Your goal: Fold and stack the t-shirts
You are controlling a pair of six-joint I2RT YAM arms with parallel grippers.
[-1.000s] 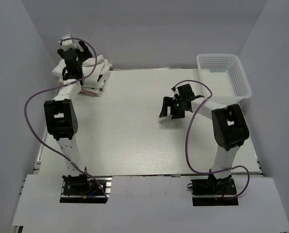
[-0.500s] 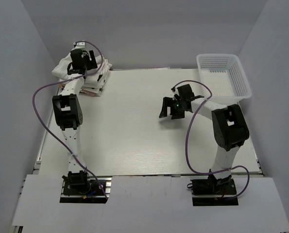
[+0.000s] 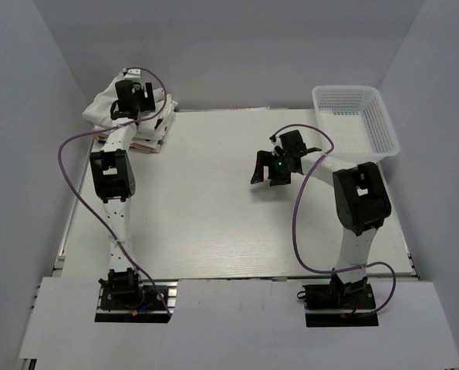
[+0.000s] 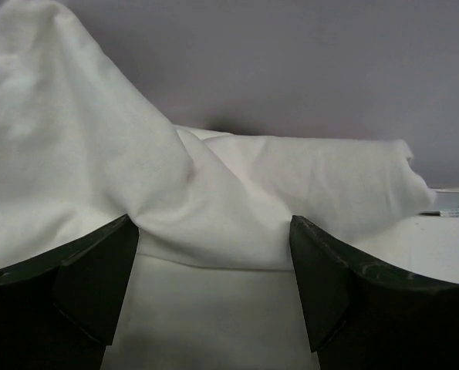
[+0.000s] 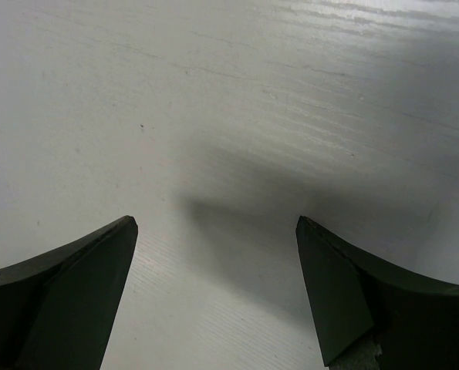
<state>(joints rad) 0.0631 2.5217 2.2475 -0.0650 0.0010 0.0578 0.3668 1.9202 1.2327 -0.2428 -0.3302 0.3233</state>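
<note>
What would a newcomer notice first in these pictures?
The rumpled heap of whitish t-shirts at the table's far left corner draws the eye, with the left gripper open right against the cloth. Next come the white mesh basket at the far right corner and the right gripper, open above the bare table near the middle.

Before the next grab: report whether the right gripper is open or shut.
Open. The right gripper shows both fingers wide apart, only table between them.

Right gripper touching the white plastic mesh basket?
Apart. Top external view: the open right gripper hangs over mid-table, with bare white tabletop showing between it and the white plastic mesh basket at the far right corner.
</note>
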